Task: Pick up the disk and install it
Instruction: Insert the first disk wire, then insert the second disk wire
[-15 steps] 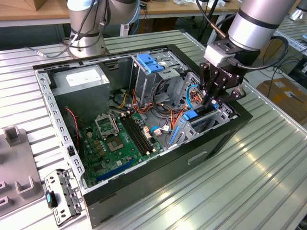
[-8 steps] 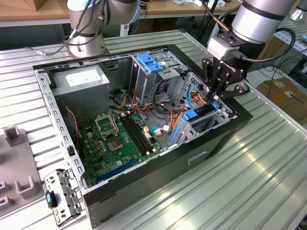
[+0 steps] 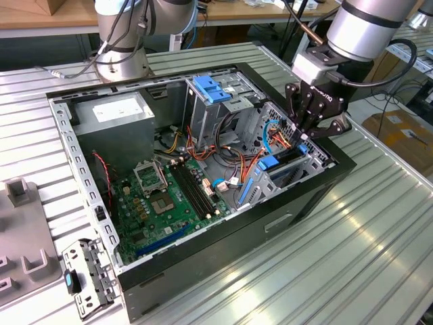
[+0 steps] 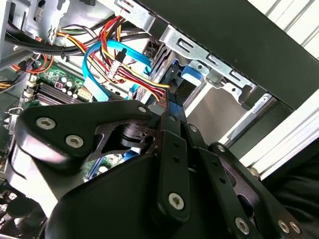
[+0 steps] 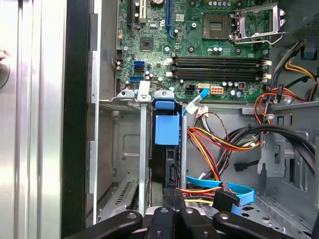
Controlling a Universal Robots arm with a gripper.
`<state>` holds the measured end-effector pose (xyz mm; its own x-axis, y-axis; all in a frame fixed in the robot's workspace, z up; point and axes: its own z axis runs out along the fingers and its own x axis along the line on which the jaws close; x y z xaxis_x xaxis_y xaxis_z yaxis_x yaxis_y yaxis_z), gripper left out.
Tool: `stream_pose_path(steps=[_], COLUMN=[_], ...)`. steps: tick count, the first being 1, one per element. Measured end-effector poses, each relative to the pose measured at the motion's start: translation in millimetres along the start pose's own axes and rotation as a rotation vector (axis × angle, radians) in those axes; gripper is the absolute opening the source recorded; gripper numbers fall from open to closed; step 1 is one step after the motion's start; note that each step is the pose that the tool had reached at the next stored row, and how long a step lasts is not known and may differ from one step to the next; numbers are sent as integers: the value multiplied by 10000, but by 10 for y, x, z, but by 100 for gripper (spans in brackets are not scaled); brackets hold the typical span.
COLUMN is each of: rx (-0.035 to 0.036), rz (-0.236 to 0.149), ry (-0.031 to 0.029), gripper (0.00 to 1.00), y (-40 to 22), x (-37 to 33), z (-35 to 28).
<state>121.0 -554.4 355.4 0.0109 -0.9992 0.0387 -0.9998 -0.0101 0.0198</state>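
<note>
In the drive bay, disk [image 5: 166, 130] mostly hidden, end effector [image 3: 306, 135] pinching its edge.

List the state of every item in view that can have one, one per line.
disk: standing on edge in the drive bay, blue rail end up
pincer: down at the disk's bay
computer case: side panel off, interior exposed
CPU socket: empty, no cooler fitted
blue-handled drive cage: mounted upright in the case
perforated bracket: lying loose outside the case
</note>
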Motion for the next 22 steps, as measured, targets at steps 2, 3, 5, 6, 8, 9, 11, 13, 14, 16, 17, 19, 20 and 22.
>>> stream_pose_path(steps=[2,3,5,6,8,9,11,13,14,16,17,19,20,22], rx=[0,-1,0,0,-1,-1,0,0,0,-3,-5,-5,-5,-5], rz=[0,0,0,0,1,0,1,-1,0,2,2,1,1,1], ry=[5,9,22,23,24,22,20,21,21,21,23,22,21,22], gripper=[11,11,11,11,11,11,11,11,11,11,11,11,11,11], y=[0,0,0,2,36,93,146,146,147,146,146,146,146,147], x=[0,0,0,0,-1,-1,-2,-1,-1,-2,-2,-5,-5,-4], z=[0,0,0,0,1,2,3,3,3,-1,-11,-61,-90,-144])
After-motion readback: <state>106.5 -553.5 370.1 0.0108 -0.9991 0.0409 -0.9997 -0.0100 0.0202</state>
